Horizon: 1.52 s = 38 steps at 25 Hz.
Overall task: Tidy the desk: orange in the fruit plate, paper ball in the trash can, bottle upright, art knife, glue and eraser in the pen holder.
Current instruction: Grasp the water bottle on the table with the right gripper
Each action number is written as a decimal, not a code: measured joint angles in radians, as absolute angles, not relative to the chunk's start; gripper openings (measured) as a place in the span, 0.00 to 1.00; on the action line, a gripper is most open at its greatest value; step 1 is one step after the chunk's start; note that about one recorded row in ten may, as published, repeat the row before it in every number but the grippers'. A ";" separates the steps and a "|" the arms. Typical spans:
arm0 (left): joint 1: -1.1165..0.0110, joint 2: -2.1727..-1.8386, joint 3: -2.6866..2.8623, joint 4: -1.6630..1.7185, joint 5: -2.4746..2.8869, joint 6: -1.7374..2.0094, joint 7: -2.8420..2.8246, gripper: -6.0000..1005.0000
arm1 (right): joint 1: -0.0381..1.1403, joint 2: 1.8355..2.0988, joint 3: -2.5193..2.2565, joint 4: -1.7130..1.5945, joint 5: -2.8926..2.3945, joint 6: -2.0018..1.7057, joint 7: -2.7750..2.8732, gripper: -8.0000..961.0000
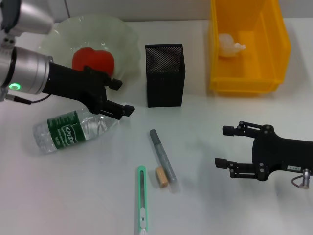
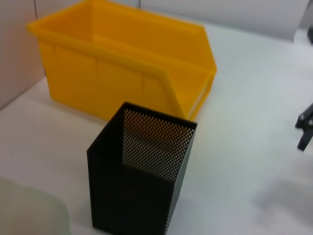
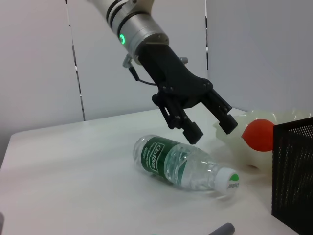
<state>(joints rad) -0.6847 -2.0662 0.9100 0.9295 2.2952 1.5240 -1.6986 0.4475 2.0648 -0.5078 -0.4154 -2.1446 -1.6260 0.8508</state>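
A clear bottle (image 1: 73,129) with a green label lies on its side at the left, and also shows in the right wrist view (image 3: 181,164). My left gripper (image 1: 122,97) is open and empty just above its neck end, not touching it, as the right wrist view (image 3: 210,129) shows. The orange (image 1: 93,61) sits in the pale fruit plate (image 1: 105,27). The paper ball (image 1: 230,45) lies in the yellow bin (image 1: 247,81). The grey glue stick (image 1: 162,154), tan eraser (image 1: 161,177) and green art knife (image 1: 141,198) lie on the desk in front of the black mesh pen holder (image 1: 165,76). My right gripper (image 1: 222,147) is open and empty at the right.
The left wrist view shows the pen holder (image 2: 142,181) with nothing visible inside, the yellow bin (image 2: 127,63) behind it and the right gripper's fingers (image 2: 305,127) at the edge. White desk lies between the small items and my right gripper.
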 joint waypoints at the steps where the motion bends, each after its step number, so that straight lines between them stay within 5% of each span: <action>1: -0.698 -2.067 0.915 0.932 2.314 1.523 -1.710 0.72 | 0.447 2.065 -0.508 -0.419 -2.145 -1.626 0.851 0.83; 11: -0.794 -2.071 1.067 0.926 2.507 1.433 -1.862 0.71 | 0.445 2.065 -0.505 -0.424 -2.145 -1.626 0.857 0.83; 38: -0.823 -2.072 1.251 0.799 2.542 1.263 -1.901 0.70 | 0.445 2.068 -0.500 -0.423 -2.140 -1.624 0.852 0.83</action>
<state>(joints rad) -0.8225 -2.0724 1.2507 0.7995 2.5418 1.2626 -1.9008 0.4449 2.0677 -0.5001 -0.4234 -2.1398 -1.6243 0.8525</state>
